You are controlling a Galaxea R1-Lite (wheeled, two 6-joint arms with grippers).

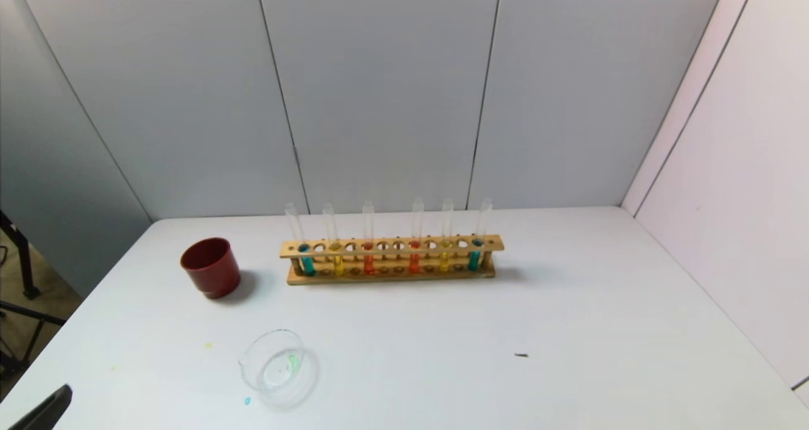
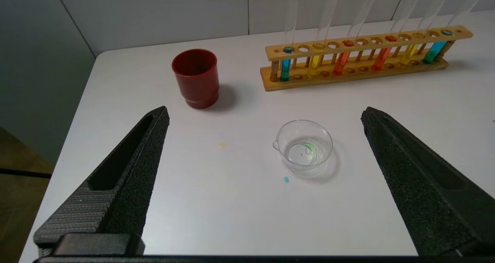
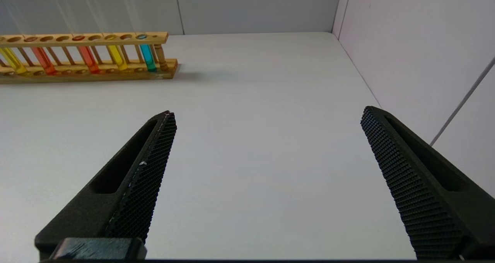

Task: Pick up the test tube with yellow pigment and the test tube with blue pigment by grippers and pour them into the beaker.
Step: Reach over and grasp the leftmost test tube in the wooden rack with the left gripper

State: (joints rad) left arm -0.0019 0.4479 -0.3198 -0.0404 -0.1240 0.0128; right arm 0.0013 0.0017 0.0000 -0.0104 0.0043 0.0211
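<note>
1. Two grippers are at the near edge: the left gripper (image 2: 265, 116) is moving over the near-left of the white table (image 1: 569, 329) with its black ridged fingers (image 2: 127, 170) spread wide and holding nothing; the right gripper (image 3: 267, 116) is sitting over the near-right, equally wide and empty.
2. Lying just ahead of the left gripper, the low clear glass beaker (image 1: 275, 362) is standing upright, showing a faint green trace on its bottom, with small yellow and blue drips on the table beside it.
3. Farther back and to the left, the dark red opaque cup (image 1: 210, 267) is standing apart from the beaker.
4. Standing farthest, the long wooden rack (image 1: 392, 259) is holding six tubes upright. The slender clear test tube with blue pigment (image 1: 306, 260) is sitting at the left end, the test tube with yellow pigment (image 1: 337, 262) just right of it; a second yellow and blue pair is sitting at the right end, orange-red tubes between.
5. Reaching well probably means closing on the bare glass above the rack's top rail and lifting straight up, since the rack's holes are surrounding each tube.
</note>
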